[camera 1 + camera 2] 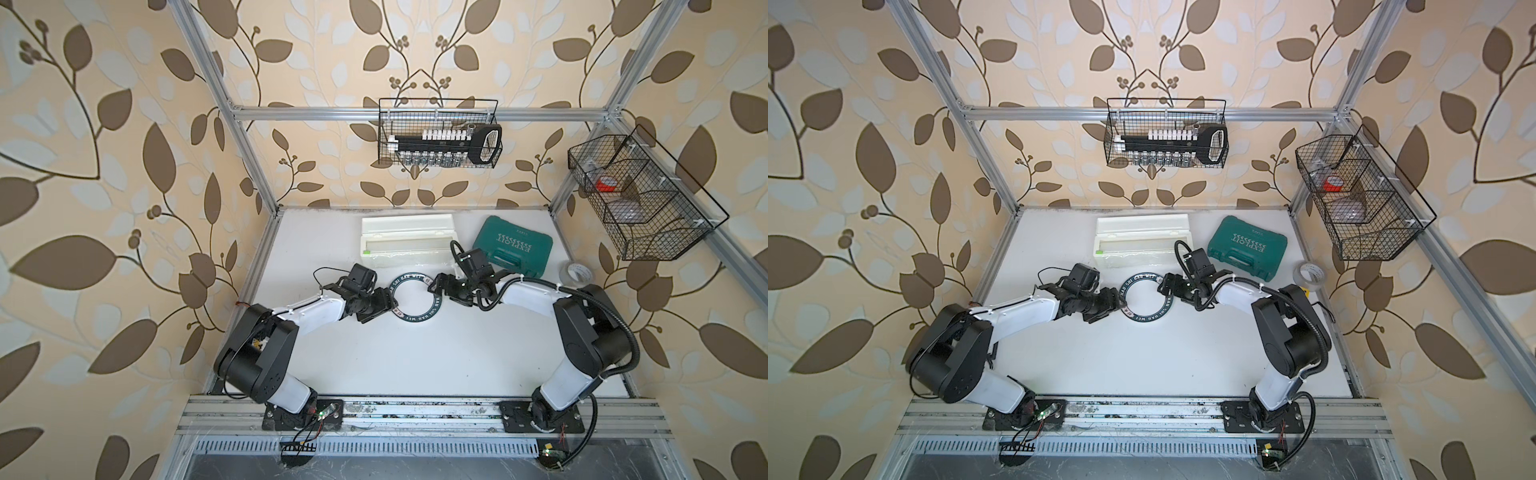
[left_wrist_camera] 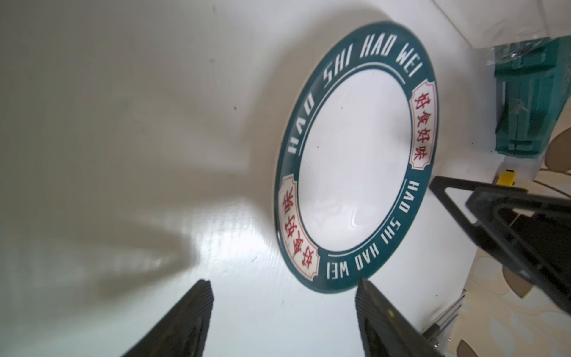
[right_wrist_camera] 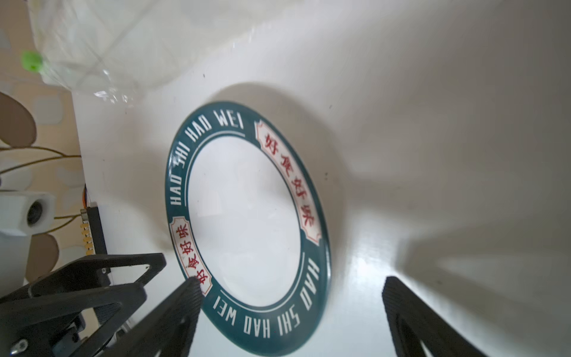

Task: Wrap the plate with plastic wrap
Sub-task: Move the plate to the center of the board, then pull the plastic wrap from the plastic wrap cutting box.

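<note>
**Spread fingers flank a bare plate, film waiting at the box**

Ribbed black fingers [image 2: 191, 315] of the left gripper [image 2: 284, 282] fill the foreground of the left wrist view. They are set wide apart with nothing between them, just off the left rim of the plate [image 2: 355, 160]. The right gripper [image 3: 293, 280] is also spread and empty, at the plate's far-right rim. One of its fingertips overlaps a red patch on the rim in the right wrist view; whether it touches cannot be told.

In both top views the plate lies flat and uncovered on the white table [image 1: 415, 357], between the two grippers. The plastic wrap [image 1: 399, 261] shows as a crinkly loose edge spilling from the near side of the white dispenser box [image 1: 405, 230], just beyond the plate's far rim. A green tool case [image 1: 515, 249] and a clear tape roll [image 1: 577, 272] sit to the far right.

Wrapping looks not yet begun, and several things could go wrong:

- **Plate:** a finger dropping or closing so near the rim may tip it or skate it across the glossy table.
- **Film:** pinched at one corner only, it would likely bunch and cling to itself.
- **Box:** it looks light, so a pull might drag it along instead of paying film out.
- **Arms:** both wrists crowd the same small area, so a reach toward the box risks a knock between them.
</note>
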